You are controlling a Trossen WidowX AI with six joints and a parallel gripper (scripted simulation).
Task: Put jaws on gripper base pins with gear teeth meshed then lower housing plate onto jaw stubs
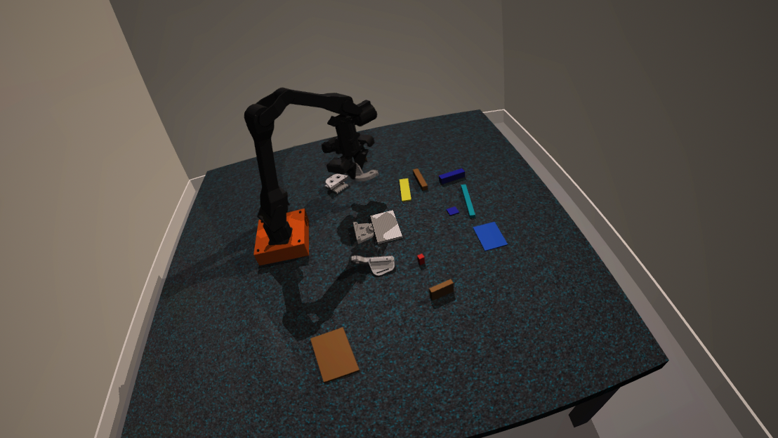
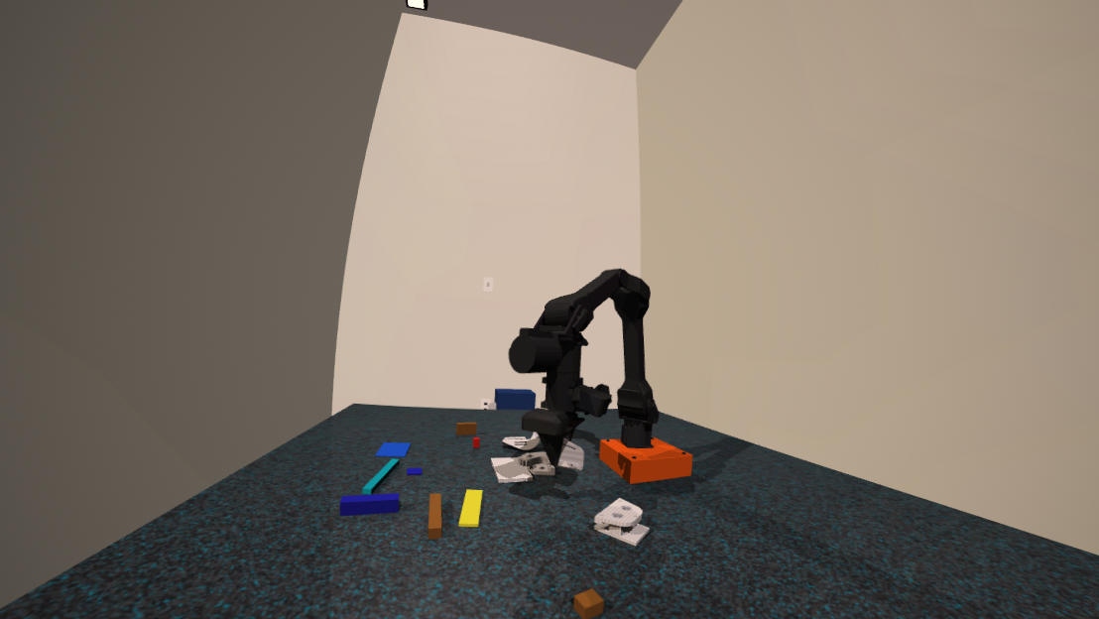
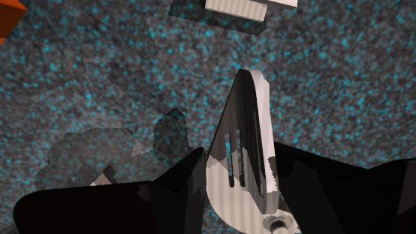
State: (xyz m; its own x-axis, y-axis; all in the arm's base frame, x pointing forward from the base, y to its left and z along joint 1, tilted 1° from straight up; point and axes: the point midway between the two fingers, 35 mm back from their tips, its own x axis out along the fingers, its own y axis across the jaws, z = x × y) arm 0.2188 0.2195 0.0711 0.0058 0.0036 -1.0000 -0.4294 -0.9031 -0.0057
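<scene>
1. Arm (image 1: 265, 163) (image 2: 632, 338): matte black, angular link housings, rounded joints.
2. Wrist section (image 2: 536, 352): black, cylindrical end.
3. Base block (image 1: 299, 234) (image 2: 661, 466): orange, boxy, dark round spots near top corners.

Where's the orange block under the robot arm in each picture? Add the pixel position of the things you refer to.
Top: the orange block (image 1: 296, 252) (image 2: 663, 466) (image 3: 8, 20) sits left of centre.
Exterior: right of centre, below mid-height.
Wrist: only a bit, at the upper-left corner.
Shared landmark: the white slotted piece (image 1: 368, 175) (image 2: 573, 457) (image 3: 225, 200) in the gripper (image 1: 354, 171) (image 2: 554, 459) (image 3: 235, 151).
</scene>
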